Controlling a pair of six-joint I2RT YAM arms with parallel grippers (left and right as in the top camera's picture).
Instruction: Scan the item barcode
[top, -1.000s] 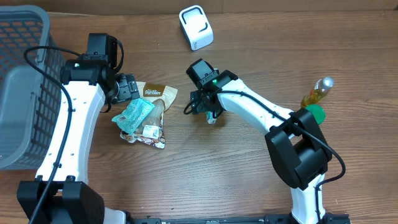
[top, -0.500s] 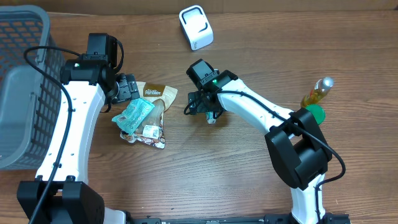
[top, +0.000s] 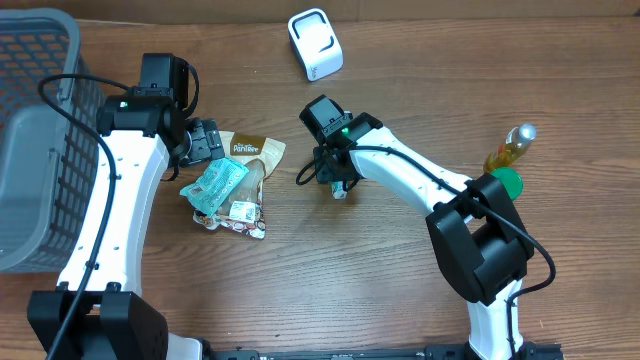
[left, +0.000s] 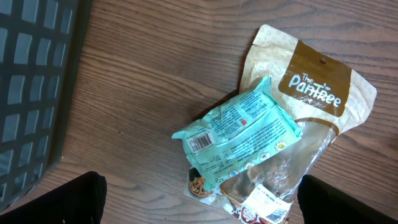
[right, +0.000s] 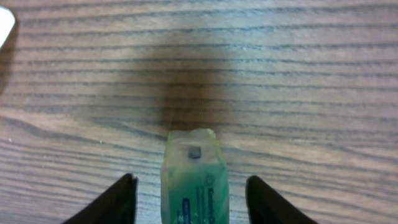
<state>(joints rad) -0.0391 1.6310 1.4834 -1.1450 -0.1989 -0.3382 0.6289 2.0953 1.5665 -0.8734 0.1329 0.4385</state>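
The right gripper (right: 189, 198) is hanging low over the table (top: 330, 290), its two fingers (right: 118, 200) standing partly open on each side of the small green pack (right: 194, 163). It is not touching the pack and is not holding anything. The pack is lying flat on the wood, thin and slippery looking, so I think the fingers might be squeezing only its edge, and it could be popping out or sliding away. Pushing down too far could be scraping the wood. The room right around the pack is bare, which is helping. A bit further off, the teal packet (left: 239, 134) is lying on top of the brown bag (left: 323, 93), and the left gripper (left: 208, 200) is hovering above them wide open, holding nothing. The two arms could be bumping if both are reaching to the middle. Furthest away, the white scanner (top: 315, 42) is sitting near the back edge, the basket (top: 40, 60) at the left edge, and the bottle (top: 510, 145) on the right, which a swinging arm could be knocking over.
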